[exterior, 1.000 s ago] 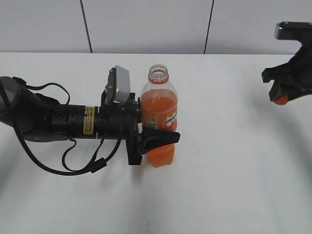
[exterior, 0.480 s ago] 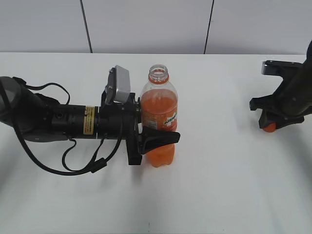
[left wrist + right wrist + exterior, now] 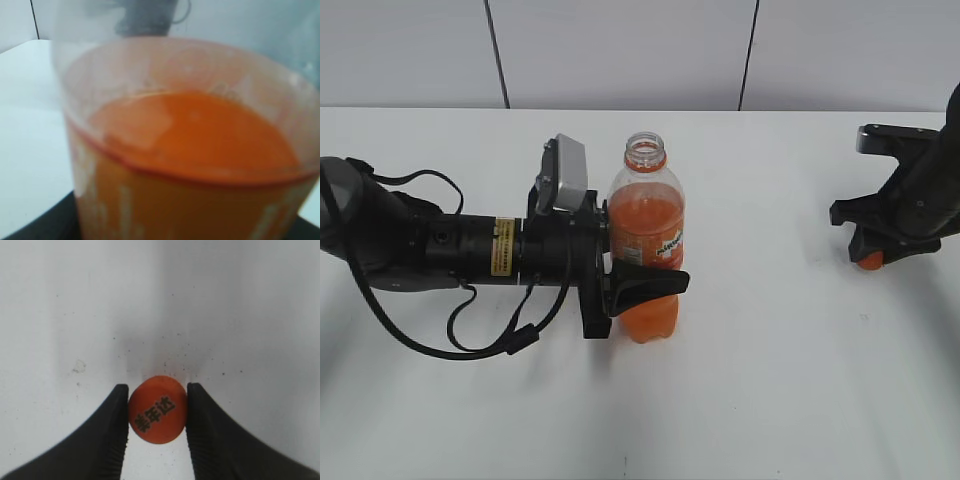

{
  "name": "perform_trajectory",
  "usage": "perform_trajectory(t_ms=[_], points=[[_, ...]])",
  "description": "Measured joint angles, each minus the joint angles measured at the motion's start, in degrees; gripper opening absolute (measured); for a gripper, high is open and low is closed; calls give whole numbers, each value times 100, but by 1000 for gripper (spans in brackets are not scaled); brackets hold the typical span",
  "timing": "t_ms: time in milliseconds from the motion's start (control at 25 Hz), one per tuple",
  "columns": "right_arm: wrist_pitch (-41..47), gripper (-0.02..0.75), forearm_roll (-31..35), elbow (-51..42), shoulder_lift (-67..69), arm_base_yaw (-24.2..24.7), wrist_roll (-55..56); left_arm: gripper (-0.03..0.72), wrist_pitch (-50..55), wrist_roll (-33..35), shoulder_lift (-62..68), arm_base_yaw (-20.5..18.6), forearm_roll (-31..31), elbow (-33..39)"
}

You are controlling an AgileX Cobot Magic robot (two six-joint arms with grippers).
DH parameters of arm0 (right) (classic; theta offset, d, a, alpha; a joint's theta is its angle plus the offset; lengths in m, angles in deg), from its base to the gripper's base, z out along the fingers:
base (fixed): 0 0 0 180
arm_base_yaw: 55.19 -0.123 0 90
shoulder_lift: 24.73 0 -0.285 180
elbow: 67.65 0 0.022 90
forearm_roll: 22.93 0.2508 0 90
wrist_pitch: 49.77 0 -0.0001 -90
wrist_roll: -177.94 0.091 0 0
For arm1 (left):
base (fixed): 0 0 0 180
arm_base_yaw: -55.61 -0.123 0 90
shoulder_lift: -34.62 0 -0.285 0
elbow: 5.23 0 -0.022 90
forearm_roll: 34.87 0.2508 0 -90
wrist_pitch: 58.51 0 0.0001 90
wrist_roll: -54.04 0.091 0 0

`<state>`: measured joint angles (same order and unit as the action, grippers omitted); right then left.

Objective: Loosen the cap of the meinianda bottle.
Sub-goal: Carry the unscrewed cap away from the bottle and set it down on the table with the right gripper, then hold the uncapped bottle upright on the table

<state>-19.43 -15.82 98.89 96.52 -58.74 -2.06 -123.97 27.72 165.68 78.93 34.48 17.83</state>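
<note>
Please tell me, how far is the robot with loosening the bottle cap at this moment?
Done: the cap is fully off; the meinianda bottle stands with an open neck. In hand: the left end effector clamps the bottle's waist, and the right end effector pinches the cap low over the table, far right of the bottle. Left: probably only releasing the cap and the bottle.
</note>
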Motion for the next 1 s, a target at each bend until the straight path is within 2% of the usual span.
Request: perform_trajectory(t_ms=[120,320,400,720,1000], points=[[0,301,21,0,0,0,0,415,0,0,0,0,0,0],[0,431,112,0,0,0,0,415,0,0,0,0,0,0],[0,461,152,0,0,0,0,415,0,0,0,0,0,0],[117,480,257,30,0,0,0,415,0,0,0,0,0,0],[1323,480,297,755,-237,0,0,415,0,0,0,0,0,0]])
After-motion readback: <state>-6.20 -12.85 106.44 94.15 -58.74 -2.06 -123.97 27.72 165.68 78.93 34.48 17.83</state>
